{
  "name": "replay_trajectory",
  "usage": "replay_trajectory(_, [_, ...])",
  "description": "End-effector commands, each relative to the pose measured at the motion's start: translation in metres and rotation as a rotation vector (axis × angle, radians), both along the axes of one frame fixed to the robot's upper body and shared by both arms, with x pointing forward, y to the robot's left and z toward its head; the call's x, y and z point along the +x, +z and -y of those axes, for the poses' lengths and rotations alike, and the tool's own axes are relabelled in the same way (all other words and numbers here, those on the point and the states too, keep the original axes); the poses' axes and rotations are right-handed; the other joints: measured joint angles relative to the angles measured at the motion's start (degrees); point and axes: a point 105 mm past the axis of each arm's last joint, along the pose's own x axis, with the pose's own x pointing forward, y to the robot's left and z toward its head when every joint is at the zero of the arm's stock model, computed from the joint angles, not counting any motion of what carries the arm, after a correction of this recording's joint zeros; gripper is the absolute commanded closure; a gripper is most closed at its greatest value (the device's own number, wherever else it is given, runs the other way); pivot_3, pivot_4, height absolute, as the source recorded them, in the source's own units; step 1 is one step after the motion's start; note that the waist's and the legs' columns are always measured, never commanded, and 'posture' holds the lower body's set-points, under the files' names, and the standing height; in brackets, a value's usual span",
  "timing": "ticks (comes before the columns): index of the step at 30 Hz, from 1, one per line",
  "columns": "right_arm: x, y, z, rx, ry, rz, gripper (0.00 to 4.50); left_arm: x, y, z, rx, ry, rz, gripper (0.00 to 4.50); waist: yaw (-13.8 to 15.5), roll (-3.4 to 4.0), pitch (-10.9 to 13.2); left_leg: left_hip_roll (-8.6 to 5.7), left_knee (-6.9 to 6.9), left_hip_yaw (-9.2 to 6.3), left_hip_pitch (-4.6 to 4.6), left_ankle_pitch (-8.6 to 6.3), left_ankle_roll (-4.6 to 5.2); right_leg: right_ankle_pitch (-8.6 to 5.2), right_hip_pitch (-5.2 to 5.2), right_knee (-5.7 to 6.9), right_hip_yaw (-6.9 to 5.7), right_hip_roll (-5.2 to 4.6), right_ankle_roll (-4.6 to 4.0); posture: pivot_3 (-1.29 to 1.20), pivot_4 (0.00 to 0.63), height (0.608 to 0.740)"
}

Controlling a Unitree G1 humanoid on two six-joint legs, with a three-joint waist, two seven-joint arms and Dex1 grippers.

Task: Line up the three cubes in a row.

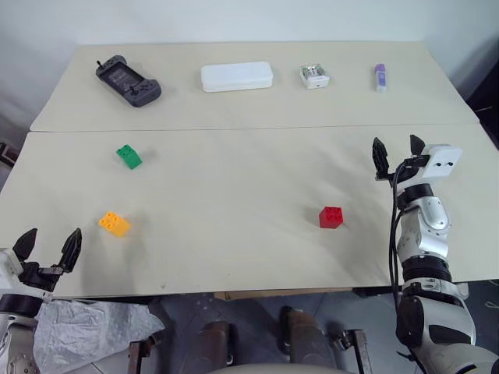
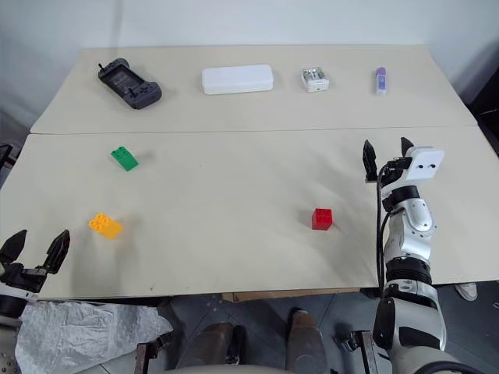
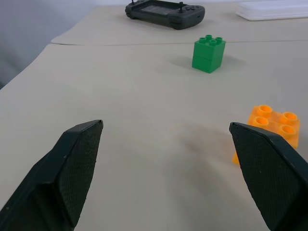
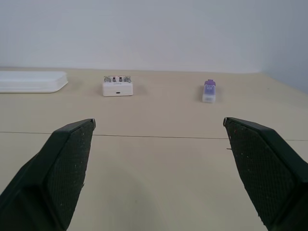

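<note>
From the head, you see the green cube [image 1: 129, 157] and orange-yellow cube [image 1: 115, 224] near the worktop's [image 1: 234, 249] left edge, the red cube [image 1: 330, 217] right of centre. Left gripper [image 1: 48, 248] and right gripper [image 1: 398, 151] both stand spread and hold nothing. In your left wrist view, the orange-yellow cube sits beside one fingertip [image 3: 269, 168].

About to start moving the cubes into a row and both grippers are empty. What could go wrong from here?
1. The orange-yellow cube lies in the table's left front part, by the open left gripper; a nudge might push it away.
2. The red cube sits far from the green cube, so it likely needs a long carry, and the open right gripper hovers beyond it.
</note>
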Motion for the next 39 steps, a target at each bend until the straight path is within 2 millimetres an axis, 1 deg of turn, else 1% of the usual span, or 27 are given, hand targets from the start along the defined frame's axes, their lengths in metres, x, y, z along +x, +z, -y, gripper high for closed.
replay_trajectory(1, [-0.004, 0.013, 0.003, -0.011, 0.002, 0.053, 0.00, -0.003, 0.007, -0.002, 0.018, 0.019, 0.038, 0.02, 0.0, 0.00, 0.0, 0.00, 0.00, 0.00, 0.00, 0.00, 0.00, 0.00, 0.00, 0.00, 0.00, 0.00, 0.00, 0.00, 0.150, 0.740])
replay_trajectory(2, [-0.005, 0.013, 0.003, -0.011, 0.006, 0.055, 0.00, -0.003, 0.008, -0.002, 0.008, 0.018, 0.048, 0.02, 0.0, 0.00, 0.0, 0.00, 0.00, 0.00, 0.00, 0.00, 0.00, 0.00, 0.00, 0.00, 0.00, 0.00, 0.00, 0.00, 0.150, 0.740])
replay_trajectory(4, [-0.008, 0.016, -0.001, -0.018, 0.047, 0.072, 0.00, -0.002, 0.018, 0.002, -0.021, -0.036, 0.080, 0.02, 0.1, 0.00, 0.0, 0.00, 0.00, 0.00, 0.00, 0.00, 0.00, 0.00, 0.00, 0.00, 0.00, 0.00, 0.00, 0.00, 0.150, 0.740])
replay_trajectory(5, [-0.013, 0.023, -0.003, -0.011, 0.103, 0.093, 0.00, 0.001, 0.035, 0.009, -0.026, -0.101, 0.151, 0.02, 0.1, 0.00, 0.0, 0.01, 0.00, 0.00, 0.00, 0.00, 0.00, 0.00, 0.00, 0.00, -0.01, 0.00, 0.00, 0.00, 0.150, 0.740])
replay_trajectory(6, [-0.017, 0.027, -0.005, -0.007, 0.145, 0.108, 0.00, 0.001, 0.047, 0.014, -0.028, -0.148, 0.201, 0.02, 0.2, 0.00, 0.0, 0.01, 0.00, -0.01, -0.01, 0.00, 0.00, 0.00, 0.00, 0.00, -0.01, -0.01, 0.00, 0.00, 0.150, 0.740])
replay_trajectory(7, [-0.023, 0.035, -0.002, 0.023, 0.180, 0.130, 0.00, 0.006, 0.060, 0.021, 0.003, -0.192, 0.228, 0.02, 0.3, 0.00, 0.0, 0.01, 0.00, -0.05, -0.04, 0.00, 0.00, 0.00, 0.00, -0.01, -0.01, -0.02, 0.00, 0.00, 0.150, 0.740])
replay_trajectory(8, [-0.029, 0.043, 0.001, 0.077, 0.229, 0.141, 0.00, 0.013, 0.071, 0.034, 0.045, -0.270, 0.237, 0.02, 0.5, 0.00, 0.0, 0.02, 0.03, -0.12, -0.08, 0.00, 0.00, 0.00, 0.01, -0.01, -0.01, -0.03, 0.00, 0.00, 0.150, 0.740])
replay_trajectory(9, [-0.036, 0.051, 0.001, 0.063, 0.276, 0.137, 0.00, 0.021, 0.078, 0.047, 0.105, -0.353, 0.223, 0.02, 0.7, 0.01, 0.0, 0.01, 0.07, -0.16, -0.11, 0.00, 0.00, 0.01, 0.01, -0.03, 0.01, -0.04, -0.02, 0.00, 0.150, 0.740])
replay_trajectory(10, [-0.044, 0.056, 0.001, 0.024, 0.315, 0.120, 0.00, 0.028, 0.083, 0.062, 0.155, -0.463, 0.203, 0.02, 1.3, 0.06, 0.0, 0.01, 0.10, -0.19, -0.12, 0.00, 0.00, 0.02, 0.02, -0.01, 0.01, -0.04, -0.02, 0.00, 0.150, 0.740])
replay_trajectory(12, [-0.058, 0.058, 0.001, -0.064, 0.368, 0.062, 0.00, 0.036, 0.084, 0.084, 0.227, -0.646, 0.153, 0.02, 1.7, 0.26, 0.0, -0.03, 0.12, -0.20, -0.12, 0.00, 0.00, 0.04, 0.04, -0.02, 0.00, -0.05, -0.08, 0.00, 0.150, 0.740])
replay_trajectory(14, [-0.074, 0.053, 0.002, -0.150, 0.434, -0.024, 0.00, 0.041, 0.082, 0.104, 0.268, -0.815, 0.102, 0.02, 1.7, 0.34, -0.1, -0.08, 0.09, -0.19, -0.09, -0.04, 0.06, 0.05, 0.04, -0.03, -0.03, -0.05, -0.09, 0.00, 0.150, 0.740])
replay_trajectory(17, [-0.100, 0.034, 0.009, -0.307, 0.529, -0.187, 0.00, 0.047, 0.073, 0.126, 0.339, -1.011, 0.030, 0.02, 1.6, 0.32, -0.1, -0.04, 0.02, -0.12, -0.08, -0.14, 0.11, 0.04, 0.04, -0.11, -0.12, 0.02, -0.10, 0.00, 0.150, 0.740])
replay_trajectory(18, [-0.107, 0.029, 0.010, -0.350, 0.553, -0.226, 0.00, 0.047, 0.070, 0.130, 0.355, -1.053, 0.015, 0.02, 1.6, 0.32, -0.1, -0.04, 0.02, -0.06, -0.09, -0.16, 0.14, 0.04, 0.03, -0.12, -0.11, 0.03, -0.10, 0.00, 0.150, 0.740])
replay_trajectory(20, [-0.124, 0.011, 0.016, -0.471, 0.621, -0.338, 0.00, 0.052, 0.066, 0.140, 0.359, -1.126, -0.003, 0.02, 1.3, 0.32, -0.1, -0.01, 0.01, 0.15, -0.07, -0.20, 0.19, 0.05, -0.01, -0.12, -0.07, 0.05, -0.09, 0.00, 0.150, 0.740])
replay_trajectory(22, [-0.135, -0.002, 0.022, -0.536, 0.666, -0.423, 0.00, 0.056, 0.062, 0.148, 0.365, -1.186, -0.020, 0.02, 1.4, 0.27, -0.1, -0.01, 0.02, 0.33, -0.02, -0.22, 0.24, 0.06, 0.00, -0.12, -0.02, 0.05, -0.05, 0.00, 0.150, 0.740])
replay_trajectory(23, [-0.137, -0.005, 0.024, -0.566, 0.678, -0.437, 0.00, 0.056, 0.060, 0.151, 0.371, -1.209, -0.025, 0.02, 1.3, 0.24, 0.0, 0.03, 0.03, 0.39, 0.04, -0.22, 0.25, 0.07, 0.03, -0.12, -0.01, 0.06, -0.03, 0.00, 0.150, 0.740])
replay_trajectory(25, [-0.135, -0.011, 0.018, -0.616, 0.737, -0.456, 0.00, 0.059, 0.056, 0.156, 0.346, -1.245, -0.037, 0.02, 1.3, 0.21, 0.0, 0.06, 0.05, 0.56, 0.10, -0.22, 0.25, 0.11, 0.04, -0.12, 0.02, 0.07, 0.04, 0.00, 0.150, 0.740])
replay_trajectory(27, [-0.129, -0.013, 0.001, -0.639, 0.819, -0.459, 0.00, 0.060, 0.053, 0.159, 0.316, -1.269, -0.054, 0.02, 1.2, 0.18, 0.0, 0.13, 0.11, 0.64, 0.14, -0.22, 0.24, 0.13, 0.04, -0.09, 0.03, 0.07, 0.06, 0.00, 0.150, 0.740])
replay_trajectory(29, [-0.122, -0.016, -0.015, -0.662, 0.899, -0.506, 0.00, 0.059, 0.051, 0.161, 0.318, -1.289, -0.063, 0.02, 1.1, 0.18, 0.0, 0.18, 0.13, 0.66, 0.14, -0.21, 0.22, 0.13, 0.02, -0.08, 0.03, 0.08, 0.07, 0.00, 0.150, 0.740])
replay_trajectory(32, [-0.113, -0.020, -0.031, -0.720, 0.979, -0.552, 0.00, 0.057, 0.050, 0.162, 0.340, -1.309, -0.069, 0.02, 1.4, 0.19, 0.0, 0.23, 0.23, 0.64, 0.11, -0.21, 0.17, 0.13, -0.04, -0.04, 0.01, 0.10, 0.07, 0.00, 0.150, 0.740])
replay_trajectory(36, [-0.096, -0.026, -0.043, -0.815, 1.018, -0.609, 0.00, 0.051, 0.045, 0.164, 0.399, -1.335, -0.089, 0.02, 1.7, 0.19, 0.0, 0.19, 0.29, 0.55, 0.01, -0.23, 0.15, 0.13, -0.07, -0.08, -0.04, 0.07, 0.06, 0.00, 0.150, 0.740])
replay_trajectory(39, [-0.083, -0.027, -0.049, -0.843, 1.031, -0.608, 0.00, 0.050, 0.047, 0.167, 0.386, -1.325, -0.069, 0.02, 1.6, 0.17, 0.0, 0.12, 0.32, 0.45, -0.05, -0.25, 0.17, 0.14, -0.06, -0.10, -0.08, 0.03, 0.05, 0.00, 0.150, 0.740])
